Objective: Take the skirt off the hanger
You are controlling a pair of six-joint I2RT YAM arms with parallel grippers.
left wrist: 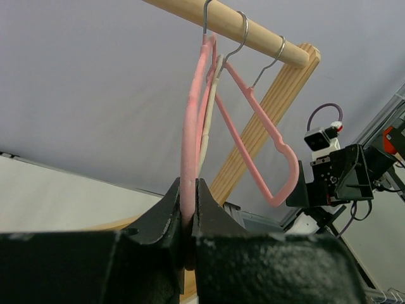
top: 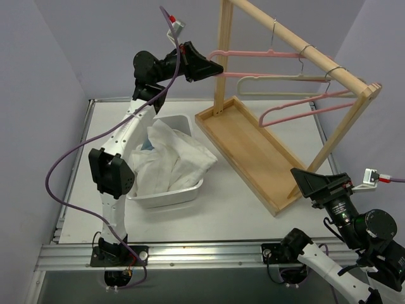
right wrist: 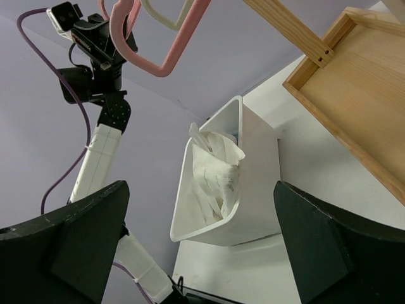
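Above the far edge of the tabletop (top: 240, 215), your left gripper (top: 215, 68) is reaching up high, and its jaws are closing tight on the left end of the pink hanger (top: 253, 53). In the left wrist view you are seeing that pink bar pinched between the two black fingers (left wrist: 161, 215), with the hanger's hook sitting over the rail (top: 304, 47). A cream hanger (top: 278, 94) and a second pink hanger (top: 304, 107) are hanging from the same rail, further toward the right edge. The rail is sloping down from the far side toward the right edge as part of the wooden rack (top: 253, 152), whose tray base is running from the far middle toward the near right corner.

The skirt (top: 171, 161), a white cloth, is lying crumpled in the white bin (top: 183, 193) left of centre on the tabletop, well apart from the hangers.

Your right gripper (top: 302, 183) is hovering near the near right corner, just beside the rack's near end, with its jaws spreading wide and holding nothing.
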